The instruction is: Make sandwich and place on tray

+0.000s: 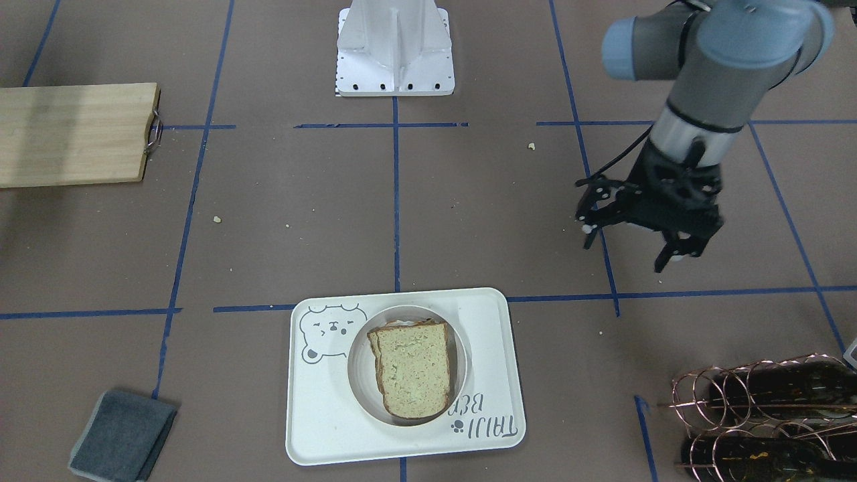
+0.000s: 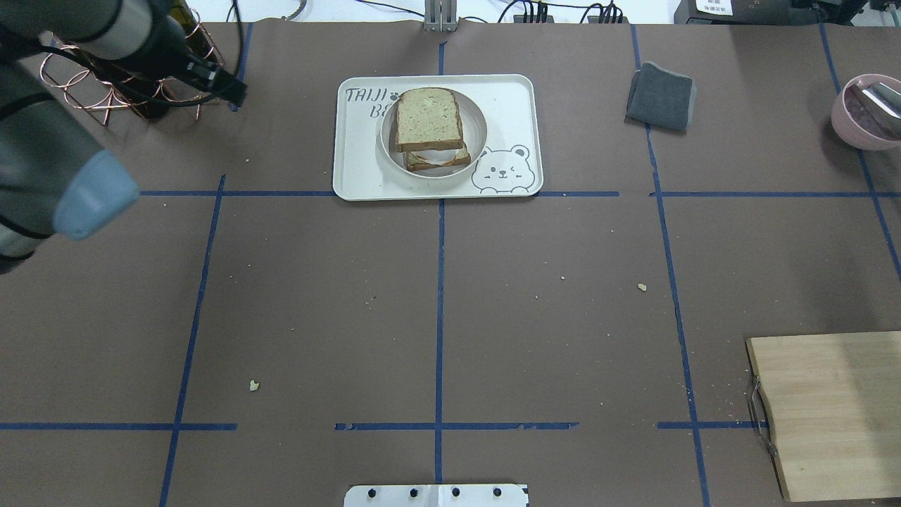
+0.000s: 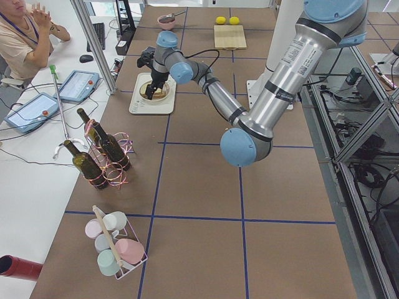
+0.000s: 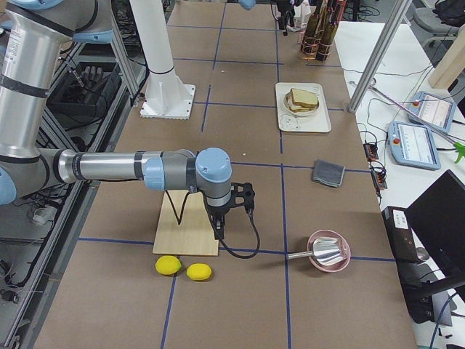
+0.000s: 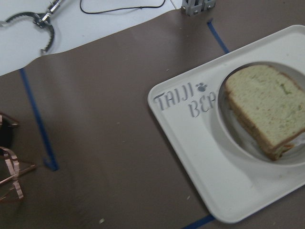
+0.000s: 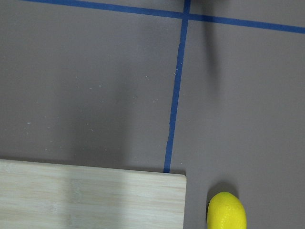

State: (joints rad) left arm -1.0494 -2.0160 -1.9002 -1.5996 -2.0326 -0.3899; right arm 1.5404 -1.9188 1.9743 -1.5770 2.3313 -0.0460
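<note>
- Sandwich (image 1: 410, 368) sits in its beige bowl (image 1: 357, 391) on the bear tray (image 1: 321, 428); placement looks finished.
- Left tool (image 1: 627, 253) hangs spread, empty, apart from the tray.
- Right tool (image 4: 218, 230) over the cutting board (image 4: 182, 238); it is open and empty.

The left arm (image 1: 710, 67) is a run of silver-grey tubes joined by fat round joints with pale blue end caps (image 1: 617, 40). Its thickest tube carries small printed labels (image 3: 288, 57). Above the left tool (image 1: 626, 251) a black cable (image 1: 619, 161) loops off the wrist. This tool is a black open-framed block with two thin black fingers (image 1: 666, 258), dark at the tips. The right arm (image 4: 109, 169) is built alike, with grey tube and blue-capped joint, and a black lead (image 4: 253, 225) hangs beside the black right tool (image 4: 217, 227). The white ribbed pedestal (image 1: 395, 47) has dark screw holes along its foot plate.
</note>
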